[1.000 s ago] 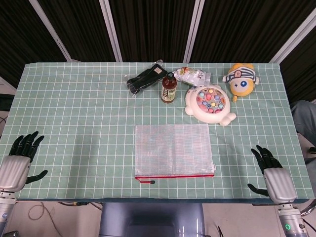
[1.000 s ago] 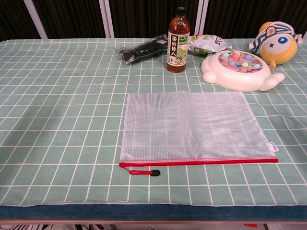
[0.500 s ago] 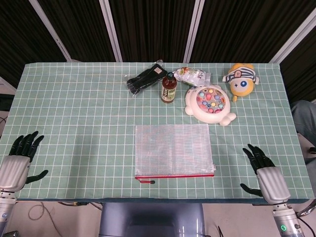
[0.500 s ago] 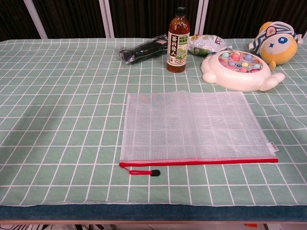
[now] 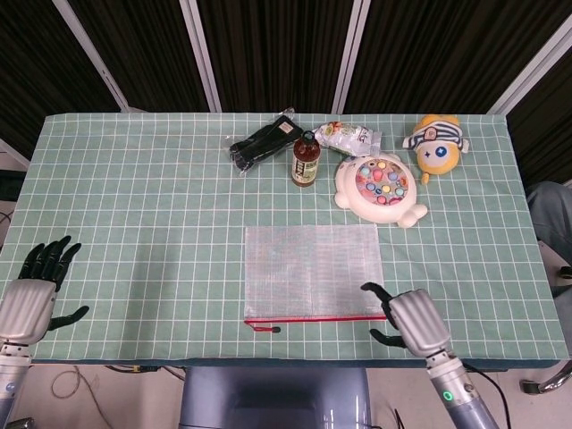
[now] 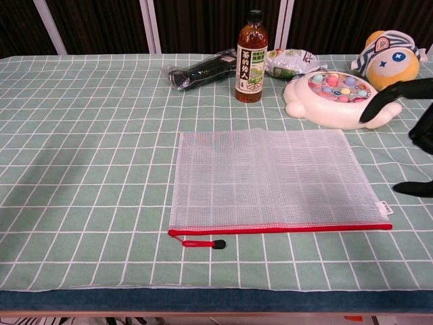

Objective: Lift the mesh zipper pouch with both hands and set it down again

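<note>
Mesh zipper pouch [image 5: 314, 271] lies flat; right hand [image 5: 413, 322] hovers partly closed beside its corner, left hand [image 5: 32, 295] spread apart.

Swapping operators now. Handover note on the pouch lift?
Left robot hand: open, at the near left table corner, far from the pouch.
Right robot hand: partly closed, fingers curled beside the pouch's near right corner; contact cannot be told.
Pouch: flat on the table, red zipper edge toward the robot, bottle and toys behind it.
Done: nothing lifted; only the right robot hand is at the pouch.
Left: bring the left robot hand to the pouch's left edge, grip both sides, lift, set down.
</note>
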{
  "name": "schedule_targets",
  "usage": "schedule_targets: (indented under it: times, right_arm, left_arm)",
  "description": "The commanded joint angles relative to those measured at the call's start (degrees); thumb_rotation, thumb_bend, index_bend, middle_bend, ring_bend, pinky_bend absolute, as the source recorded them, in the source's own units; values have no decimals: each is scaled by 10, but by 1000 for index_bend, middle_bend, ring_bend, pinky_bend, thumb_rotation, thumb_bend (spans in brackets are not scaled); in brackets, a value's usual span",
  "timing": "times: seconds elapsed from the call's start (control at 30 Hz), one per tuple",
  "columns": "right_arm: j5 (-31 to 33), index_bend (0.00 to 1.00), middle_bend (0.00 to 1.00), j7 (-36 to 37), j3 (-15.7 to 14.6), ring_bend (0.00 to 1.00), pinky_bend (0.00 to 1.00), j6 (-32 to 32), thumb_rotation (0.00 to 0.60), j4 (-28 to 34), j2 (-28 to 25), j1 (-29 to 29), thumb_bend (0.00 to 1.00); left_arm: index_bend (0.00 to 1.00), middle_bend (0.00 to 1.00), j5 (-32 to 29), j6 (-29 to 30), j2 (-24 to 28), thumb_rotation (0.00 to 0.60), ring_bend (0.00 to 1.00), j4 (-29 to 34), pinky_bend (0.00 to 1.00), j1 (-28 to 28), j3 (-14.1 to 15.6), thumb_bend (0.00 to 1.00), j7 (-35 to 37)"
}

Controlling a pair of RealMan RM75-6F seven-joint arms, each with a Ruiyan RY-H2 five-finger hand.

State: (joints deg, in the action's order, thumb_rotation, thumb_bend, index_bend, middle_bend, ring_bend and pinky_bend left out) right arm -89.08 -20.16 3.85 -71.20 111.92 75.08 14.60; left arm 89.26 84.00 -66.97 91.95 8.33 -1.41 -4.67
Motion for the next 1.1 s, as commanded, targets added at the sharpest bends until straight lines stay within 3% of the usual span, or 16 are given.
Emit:
schedule_targets:
  times: [0.03,0.13,0.5,0.77,1.1]
  right_arm:
    - [105,428,1000,-106,31,1000,996,73,600,16,100,57,271]
    - [180,457,1000,-172,43,1000,1000,83,600,14,160,81,273]
    - [279,502,1000,-255,48,1000,1000,67,600,-13,266,125,295]
    - [337,503,1000,-265,58,1000,1000,52,600,-60,330,152,301]
    - [357,503,1000,-249,59,1000,1000,42,600,-100,356,166,309]
  left_arm:
    - [0,0,-1,0,1,600,0,-1,0,0,-1,35,3]
    - [0,0,-7,-4,2,600,0,-1,0,1,-2,35,7]
    - [0,0,-12,-10,4,600,0,1,0,3,-3,35,13]
    - [0,0,-19,-15,6,600,0,2,0,4,-4,35,21]
    - [0,0,-16,-11,6,600,0,0,0,4,-5,35,25]
